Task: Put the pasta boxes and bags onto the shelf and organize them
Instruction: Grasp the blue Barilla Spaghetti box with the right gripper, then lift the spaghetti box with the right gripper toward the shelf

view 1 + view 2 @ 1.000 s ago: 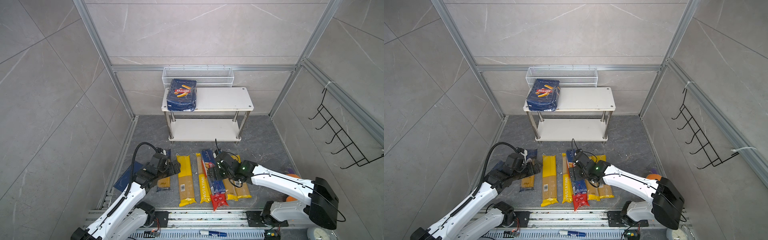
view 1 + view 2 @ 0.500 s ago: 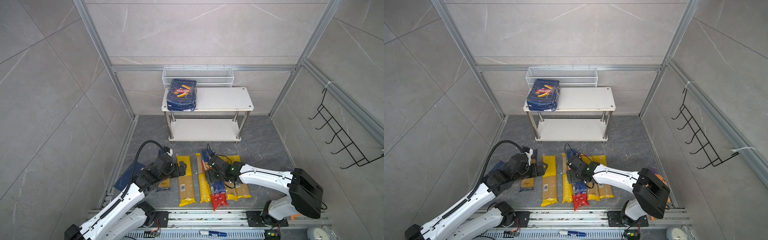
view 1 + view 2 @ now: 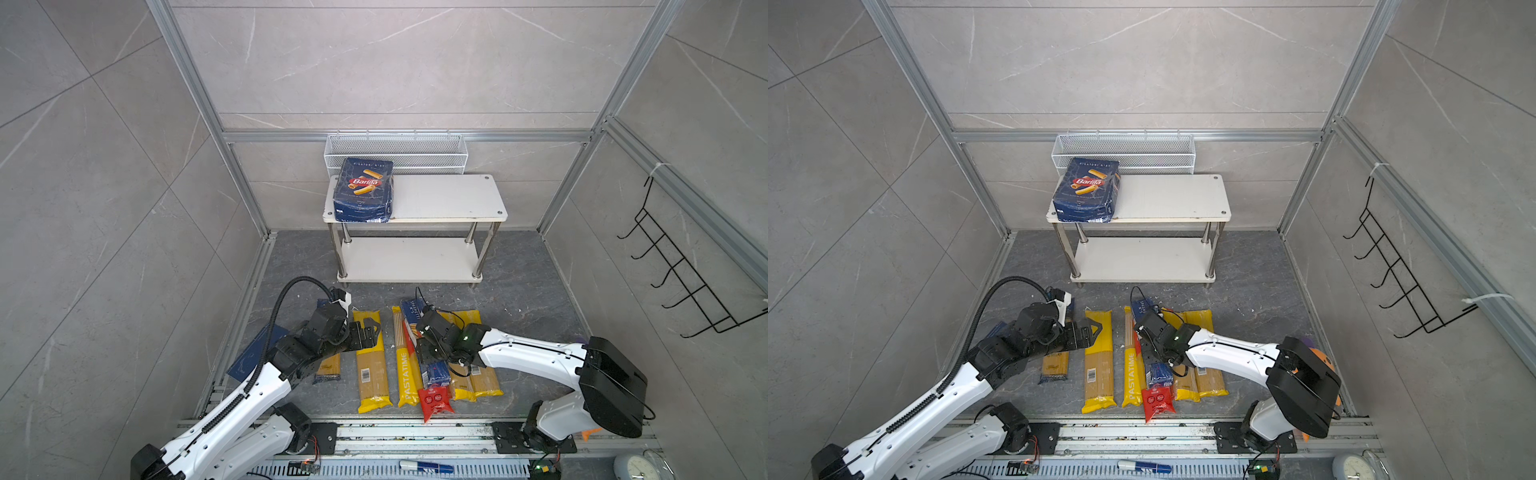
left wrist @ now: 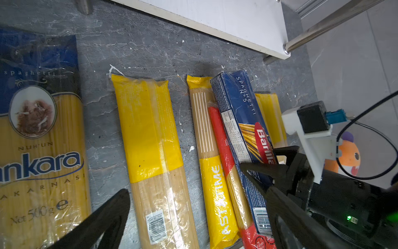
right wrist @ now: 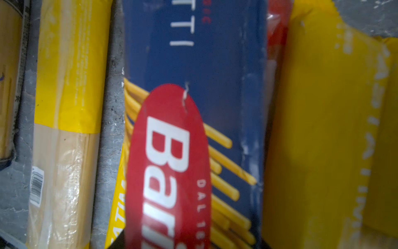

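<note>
The wide Barilla pasta box (image 3: pixel 365 191) (image 3: pixel 1088 191) lies on the left end of the shelf's (image 3: pixel 449 199) (image 3: pixel 1167 199) top board. On the floor in front lie several yellow bags (image 3: pixel 372 370) (image 4: pixel 148 129), a red bag (image 3: pixel 434 401) and the blue ankara bag (image 4: pixel 38 151). The narrow Barilla spaghetti box (image 3: pixel 410 309) (image 4: pixel 239 112) (image 5: pixel 193 64) lies on top of them. My right gripper (image 3: pixel 428 347) (image 3: pixel 1150 345) (image 4: pixel 260 158) is closing across its middle, one finger on each long side. My left gripper (image 3: pixel 368 332) (image 3: pixel 1088 332) (image 4: pixel 198 191) hovers open over a yellow bag.
A white mesh basket (image 3: pixel 395 149) hangs behind the shelf. A black hook rack (image 3: pixel 681 274) is on the right wall. An orange plush (image 4: pixel 347 155) sits by the right arm's base. A dark blue sheet (image 3: pixel 253 353) lies by the left wall.
The right gripper's jaws have gone from wide open to half open around the narrow Barilla box. The left gripper has shifted a little to the right over the yellow bag, still open.
</note>
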`<state>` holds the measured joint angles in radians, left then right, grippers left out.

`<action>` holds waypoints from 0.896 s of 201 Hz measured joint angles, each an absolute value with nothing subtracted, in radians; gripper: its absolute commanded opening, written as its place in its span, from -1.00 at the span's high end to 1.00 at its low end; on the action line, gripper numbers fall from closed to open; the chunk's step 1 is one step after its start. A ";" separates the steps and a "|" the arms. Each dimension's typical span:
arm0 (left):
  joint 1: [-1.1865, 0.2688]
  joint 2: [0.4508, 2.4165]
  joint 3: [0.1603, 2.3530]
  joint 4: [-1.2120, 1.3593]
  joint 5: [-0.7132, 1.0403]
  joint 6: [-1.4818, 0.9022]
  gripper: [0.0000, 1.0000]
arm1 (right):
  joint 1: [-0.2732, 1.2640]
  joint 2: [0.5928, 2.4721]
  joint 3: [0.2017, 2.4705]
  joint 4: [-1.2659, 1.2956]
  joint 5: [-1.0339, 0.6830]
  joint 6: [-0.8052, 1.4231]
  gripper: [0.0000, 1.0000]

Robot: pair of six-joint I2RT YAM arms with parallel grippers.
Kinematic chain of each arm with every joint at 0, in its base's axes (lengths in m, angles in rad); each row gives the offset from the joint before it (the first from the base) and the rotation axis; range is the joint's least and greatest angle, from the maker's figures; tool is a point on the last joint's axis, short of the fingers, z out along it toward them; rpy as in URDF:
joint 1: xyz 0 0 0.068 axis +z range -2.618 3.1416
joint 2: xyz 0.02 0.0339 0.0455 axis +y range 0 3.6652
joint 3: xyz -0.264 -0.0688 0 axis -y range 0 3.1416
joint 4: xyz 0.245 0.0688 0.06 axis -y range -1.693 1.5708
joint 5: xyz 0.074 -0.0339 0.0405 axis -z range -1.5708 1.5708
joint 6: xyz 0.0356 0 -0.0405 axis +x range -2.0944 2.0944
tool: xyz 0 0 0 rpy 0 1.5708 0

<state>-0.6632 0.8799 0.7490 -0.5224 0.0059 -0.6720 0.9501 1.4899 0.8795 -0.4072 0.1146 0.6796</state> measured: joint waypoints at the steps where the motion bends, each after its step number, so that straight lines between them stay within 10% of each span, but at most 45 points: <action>1: -0.663 0.881 0.750 -0.524 0.006 -0.672 -1.00 | 0.950 1.489 0.879 -0.407 0.114 0.681 0.03; 180: -0.663 0.870 0.799 -0.660 -0.076 -0.643 -1.00 | 0.952 1.118 0.940 -0.674 0.065 0.722 0.16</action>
<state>-0.6632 0.8703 0.7994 -0.6598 -0.0757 -0.6430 0.9520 1.1183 0.9398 -0.6743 0.0650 0.7216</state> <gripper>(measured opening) 0.999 0.421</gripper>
